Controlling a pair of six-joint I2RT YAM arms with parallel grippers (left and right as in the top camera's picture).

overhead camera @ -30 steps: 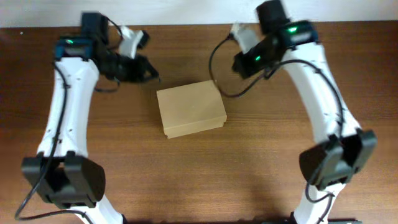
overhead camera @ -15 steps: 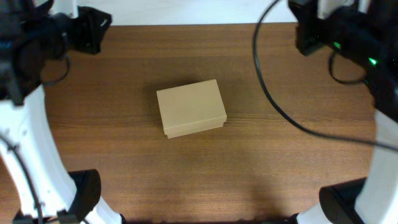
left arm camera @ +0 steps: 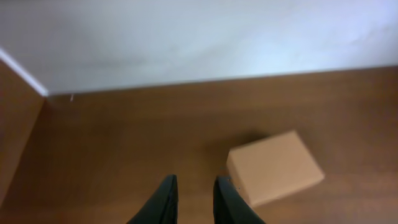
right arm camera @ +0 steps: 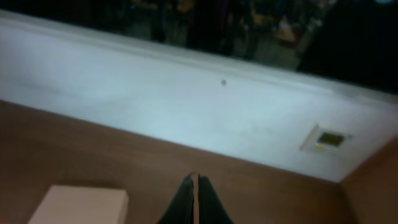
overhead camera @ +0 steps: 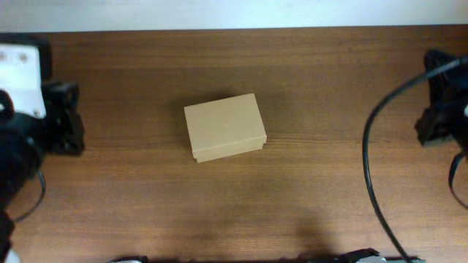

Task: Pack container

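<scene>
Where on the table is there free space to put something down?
Bare wood lies on every side of the box: wide patches toward the left arm, the right arm, the wall and the near table edge. Nowhere is crowded.

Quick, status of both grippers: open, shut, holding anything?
Left gripper: slightly open, holding nothing.
Right gripper: shut, holding nothing.

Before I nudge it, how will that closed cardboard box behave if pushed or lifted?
The container lies flat and low, so it likely slides rather than tips. Plain cardboard probably feels light and may dent under a hard squeeze.
</scene>
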